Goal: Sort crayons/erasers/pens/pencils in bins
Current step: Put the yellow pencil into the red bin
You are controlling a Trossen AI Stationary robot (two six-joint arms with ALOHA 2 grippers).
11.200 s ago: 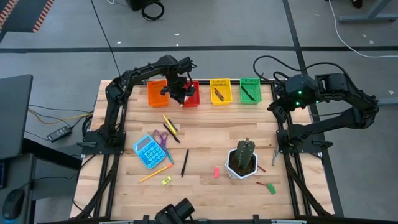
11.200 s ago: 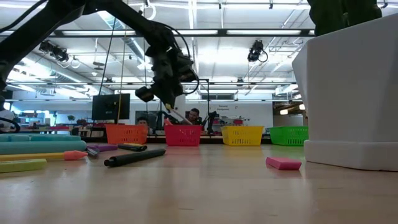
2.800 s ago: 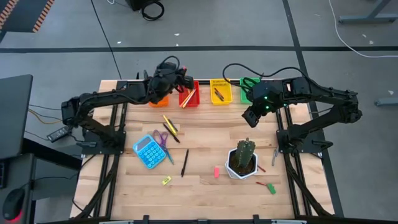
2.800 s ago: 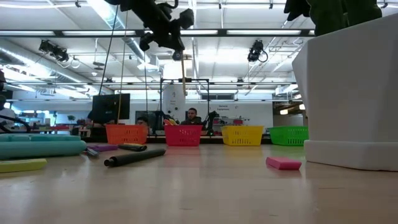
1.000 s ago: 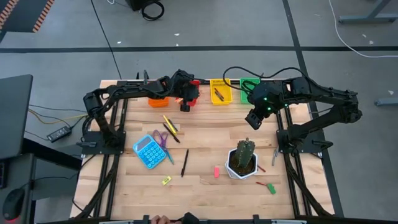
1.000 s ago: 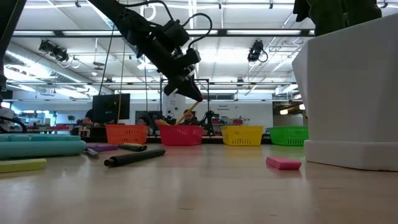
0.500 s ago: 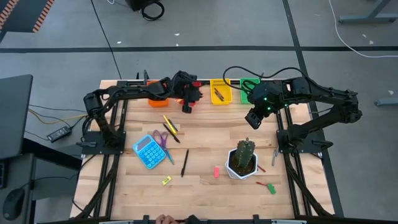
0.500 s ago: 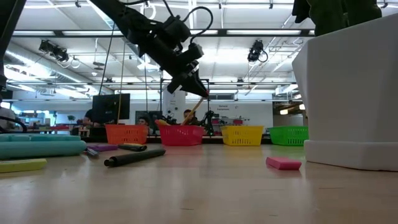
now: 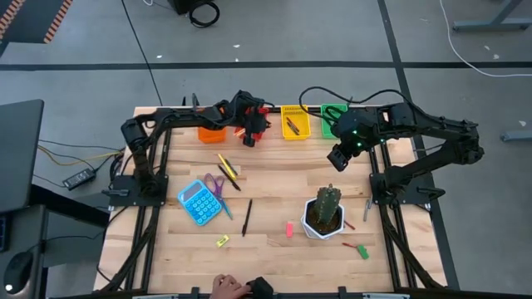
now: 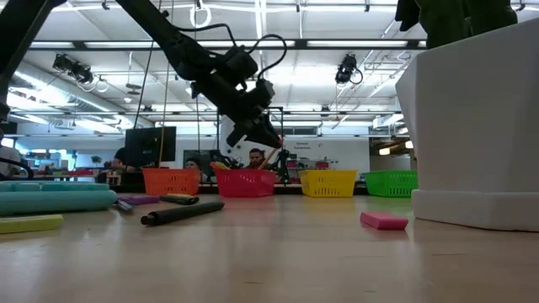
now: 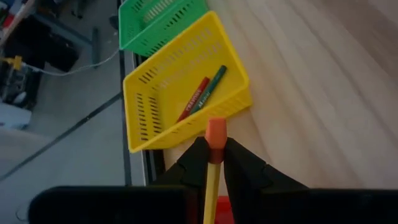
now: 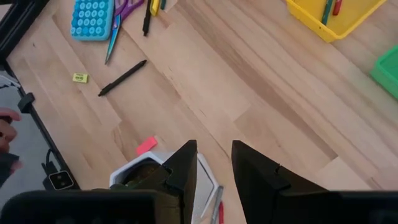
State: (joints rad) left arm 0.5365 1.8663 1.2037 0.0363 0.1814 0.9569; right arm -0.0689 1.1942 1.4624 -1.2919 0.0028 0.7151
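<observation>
The tabletop [image 9: 274, 174] is pale wood planks with a visible grain. On it stands a white pot [image 9: 320, 228] holding a cactus [image 9: 327, 203], smooth-walled and the bulkiest item. Nearby lie a blue calculator [image 9: 197, 203] and purple-handled scissors [image 9: 216, 186].

Along the far edge sit four small slotted plastic bins: orange [image 9: 209, 133], red [image 10: 246, 182], yellow [image 9: 295, 121] and green [image 9: 334, 119]. The left wrist view shows two crayons [image 11: 200, 95], one red and one green, lying in the yellow bin.

The left pincer [image 9: 249, 133] hangs over the red bin, its two dark fingers [image 11: 194, 160] pressed tight on a yellow pencil [image 11: 212, 168] with an orange eraser tip. The right pincer [image 9: 337, 158] hovers over bare wood between the bins and the pot, its fingers parted a little and holding nothing.

A slim black pen [image 9: 247, 216] lies loose near the middle, with a thick yellow pen beside the scissors. Small blocky erasers rest in front: a pink one [image 9: 289, 229] just beside the pot and a yellow-green one [image 9: 222, 241] further left. A short green eraser [image 9: 362, 251] lies right of the pot.
</observation>
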